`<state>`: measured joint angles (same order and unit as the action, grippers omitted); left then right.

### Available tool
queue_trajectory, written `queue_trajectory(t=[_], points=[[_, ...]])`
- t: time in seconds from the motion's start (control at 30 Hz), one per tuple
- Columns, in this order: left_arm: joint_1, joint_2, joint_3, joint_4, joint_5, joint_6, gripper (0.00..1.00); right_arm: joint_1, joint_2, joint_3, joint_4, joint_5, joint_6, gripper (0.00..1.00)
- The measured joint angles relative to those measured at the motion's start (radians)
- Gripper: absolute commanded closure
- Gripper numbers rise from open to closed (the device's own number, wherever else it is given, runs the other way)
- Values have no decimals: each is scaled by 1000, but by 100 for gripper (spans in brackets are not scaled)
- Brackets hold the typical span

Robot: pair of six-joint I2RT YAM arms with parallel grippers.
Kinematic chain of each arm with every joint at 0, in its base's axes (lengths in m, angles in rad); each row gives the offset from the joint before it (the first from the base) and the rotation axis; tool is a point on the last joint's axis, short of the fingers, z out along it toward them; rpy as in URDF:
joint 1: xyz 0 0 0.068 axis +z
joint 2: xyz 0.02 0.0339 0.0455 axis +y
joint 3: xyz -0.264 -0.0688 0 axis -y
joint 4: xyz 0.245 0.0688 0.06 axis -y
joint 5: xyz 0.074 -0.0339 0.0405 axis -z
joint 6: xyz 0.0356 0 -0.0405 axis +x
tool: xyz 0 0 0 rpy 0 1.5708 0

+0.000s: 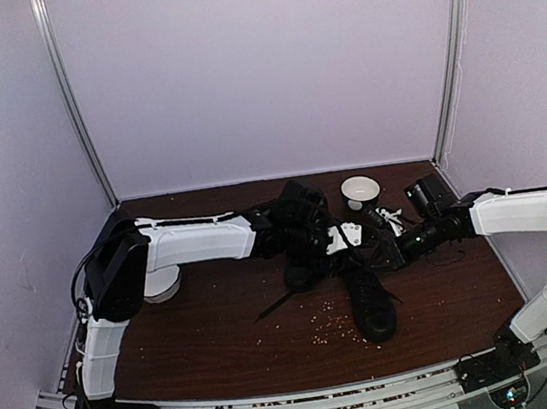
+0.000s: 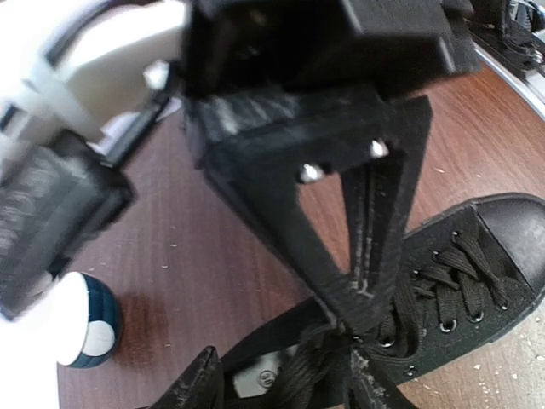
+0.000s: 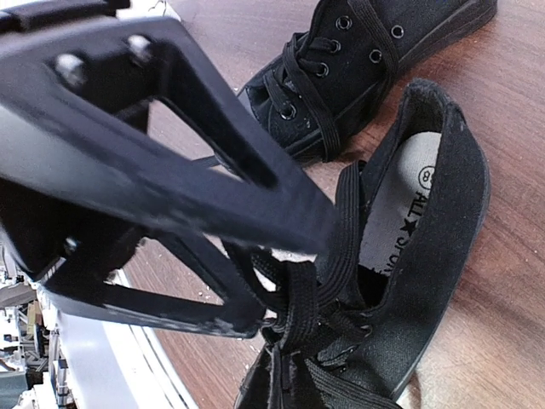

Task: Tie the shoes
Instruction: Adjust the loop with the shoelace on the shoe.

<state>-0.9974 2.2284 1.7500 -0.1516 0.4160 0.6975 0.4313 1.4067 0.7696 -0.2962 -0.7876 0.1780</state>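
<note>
Risk lies in the shoe (image 2: 511, 247): with right gripper pinching the laces (image 2: 443, 274) at lower centre and left gripper spread around them, a tug could drag it.

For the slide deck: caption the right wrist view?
Left gripper straddling the laces of one black sneaker; second sneaker beyond.

Seen from above, the far shoe (image 1: 298, 277) behind the near shoe (image 1: 372, 304) lay mostly hidden under the left arm's wrist. A bowl (image 1: 169, 291) left of the near shoe showed only an edge. Pale specks (image 1: 328, 308) on the counter (image 1: 219, 323) beside that shoe were too small to name. The right gripper hid whatever its closed jaws pinched. The left gripper was blurred, its hold on the laces (image 3: 336, 256) unclear. The near shoe's toe ran off the right wrist view's bottom edge.
</note>
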Motion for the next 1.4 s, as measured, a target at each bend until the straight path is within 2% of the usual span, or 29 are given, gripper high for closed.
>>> queue_trajectory(t=[0.2, 0.33, 0.73, 1.03, 1.4], points=[[0, 31, 30, -83, 21, 22, 48, 0, 0, 11, -4, -3, 0, 100], [0, 32, 34, -123, 37, 42, 50, 0, 0, 11, -5, -11, -1, 100], [0, 67, 79, -124, 61, 32, 67, 0, 0, 12, -9, -24, 0, 100], [1, 80, 76, -54, 64, -6, 99, 0, 0, 31, -43, -24, -6, 100], [1, 79, -34, 98, 28, -175, 100, -2, 2, 63, -101, -20, -24, 100]])
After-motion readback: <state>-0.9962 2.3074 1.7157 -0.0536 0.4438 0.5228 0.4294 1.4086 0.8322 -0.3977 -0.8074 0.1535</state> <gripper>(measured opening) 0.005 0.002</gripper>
